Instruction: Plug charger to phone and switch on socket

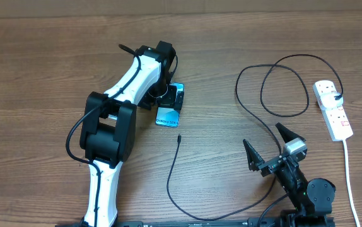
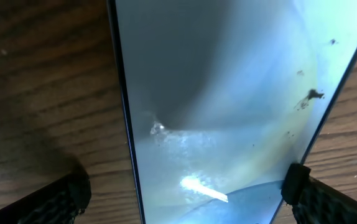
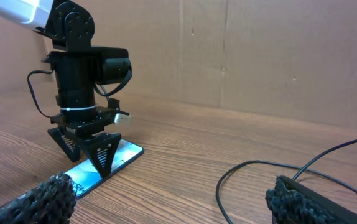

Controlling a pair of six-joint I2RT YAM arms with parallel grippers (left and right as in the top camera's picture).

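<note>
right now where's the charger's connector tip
Overhead view, centre: the charger's connector tip lies on the table just robot-side of the phone, not touching it.

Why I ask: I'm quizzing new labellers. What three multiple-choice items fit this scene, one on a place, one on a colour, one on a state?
1. Relative to the phone, the charger's free tip is: A) plugged in; B) lying apart on the table; C) held by a gripper.
2. The socket is: A) white; B) black; C) green.
3. The left gripper is: A) shut on the charger; B) open over the phone; C) shut on the socket.
Answers: 1 B, tip rests on bare wood; 2 A, white body; 3 B, fingers spread beside the screen.
</note>
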